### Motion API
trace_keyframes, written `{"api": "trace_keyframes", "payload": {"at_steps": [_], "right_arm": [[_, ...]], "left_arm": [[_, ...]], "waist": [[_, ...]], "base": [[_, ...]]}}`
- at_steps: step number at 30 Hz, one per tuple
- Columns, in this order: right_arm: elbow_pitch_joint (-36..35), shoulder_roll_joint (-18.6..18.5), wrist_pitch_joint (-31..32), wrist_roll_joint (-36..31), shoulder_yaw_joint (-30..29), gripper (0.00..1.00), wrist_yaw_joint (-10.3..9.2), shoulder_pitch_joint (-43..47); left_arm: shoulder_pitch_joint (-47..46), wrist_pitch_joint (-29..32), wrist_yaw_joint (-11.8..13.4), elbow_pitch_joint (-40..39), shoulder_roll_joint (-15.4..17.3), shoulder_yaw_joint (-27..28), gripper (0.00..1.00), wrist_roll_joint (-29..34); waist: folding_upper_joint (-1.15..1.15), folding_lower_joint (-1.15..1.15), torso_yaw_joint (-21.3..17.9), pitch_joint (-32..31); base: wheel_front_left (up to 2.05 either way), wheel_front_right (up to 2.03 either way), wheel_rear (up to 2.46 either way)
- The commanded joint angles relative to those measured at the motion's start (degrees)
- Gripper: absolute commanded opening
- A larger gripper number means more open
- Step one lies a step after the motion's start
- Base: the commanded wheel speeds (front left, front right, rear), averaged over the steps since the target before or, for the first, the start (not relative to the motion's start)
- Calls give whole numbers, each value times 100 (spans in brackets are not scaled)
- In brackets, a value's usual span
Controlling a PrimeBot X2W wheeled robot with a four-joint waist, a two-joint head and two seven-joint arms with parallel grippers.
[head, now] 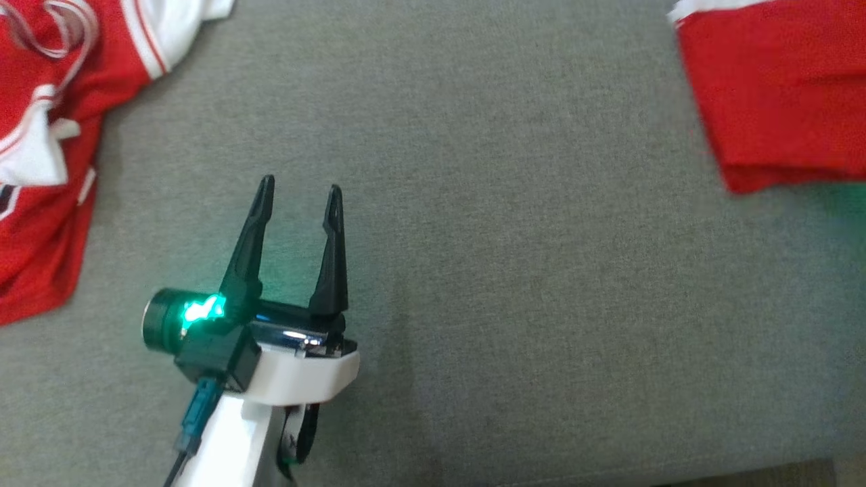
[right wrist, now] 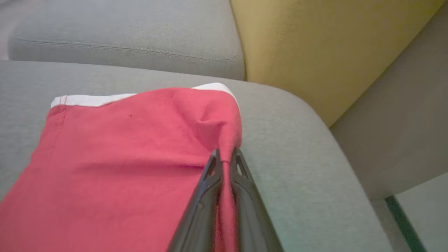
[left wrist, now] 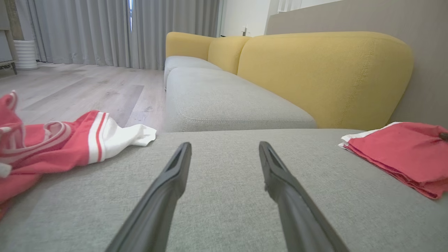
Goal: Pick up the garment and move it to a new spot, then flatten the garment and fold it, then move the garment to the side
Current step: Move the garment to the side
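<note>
Right hand [right wrist: 226, 156] tight on folded garment [right wrist: 122, 157] corner, long axis unclear

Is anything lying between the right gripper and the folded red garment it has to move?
Nothing visible: the right gripper is shut on a pinched corner of the folded red garment, which lies on the grey sofa cushion.

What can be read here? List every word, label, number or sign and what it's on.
None can be read.
On the crumpled red-and-white jersey: curved white marks that may be lettering, too folded to read.
On the folded red garment: plain, no print showing.
On the left claw: a green light, no label legible.
</note>
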Motion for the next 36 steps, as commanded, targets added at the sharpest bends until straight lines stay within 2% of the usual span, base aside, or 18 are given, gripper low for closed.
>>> {"api": "trace_keyframes", "payload": {"at_steps": [1,6,7,8,13,16,17,18,19,24,29,32,36], "right_arm": [[-145,-241,16,-227,-113,0,39,-131],[-153,-183,110,-1105,-884,0,39,-278],[-147,-126,95,-1297,-1082,46,39,-280],[-137,-55,78,-1509,-1310,100,39,-278],[-410,547,-174,-2612,-2042,100,39,-80],[-678,1021,-535,-3136,-2172,100,39,139],[-678,1021,-535,-3136,-2172,100,39,139],[-733,1402,-712,-3215,-2087,100,39,361],[-733,1402,-712,-3215,-2087,100,39,361],[-654,2016,-1043,-2838,-1360,100,39,971],[-723,2397,-1274,-2043,-764,100,39,1545],[-1148,2506,-1297,-1737,-624,100,39,1927],[-1910,2707,-1300,-1593,-757,100,39,2588]], "left_arm": [[-118,-28,-45,-200,-7,123,100,-21],[-227,-28,-61,-180,-7,68,100,-177],[-242,-28,-55,-170,-7,44,100,-195],[-251,-28,-50,-157,-7,15,100,-216],[-227,-28,14,-76,-7,-70,100,-298],[-139,-28,46,-16,-7,-71,100,-312],[-139,-28,46,-16,-7,-71,100,-312],[-44,-28,73,36,-7,-73,100,-321],[-44,-28,73,36,-7,-73,100,-321],[273,-28,201,189,-7,-24,100,-383],[608,-28,339,405,-7,95,100,-351],[773,-28,429,478,-7,185,100,-345],[955,-28,431,435,-7,266,100,-228]], "waist": [[0,-1,-108,160],[0,-1,-130,254],[0,-1,-118,245],[0,-1,-98,221],[0,-1,52,-68],[0,-1,164,-368],[0,-1,164,-368],[0,-1,256,-612],[0,-1,256,-612],[0,-1,505,-1242],[0,-1,772,-1829],[0,-1,907,-2116],[0,-1,1050,-2456]], "base": [[0,0,0],[0,0,0],[0,0,0],[0,0,0],[0,0,0],[0,0,0],[0,0,0],[0,0,0],[0,0,0],[0,0,0],[0,0,0],[0,0,0],[0,0,0]]}}
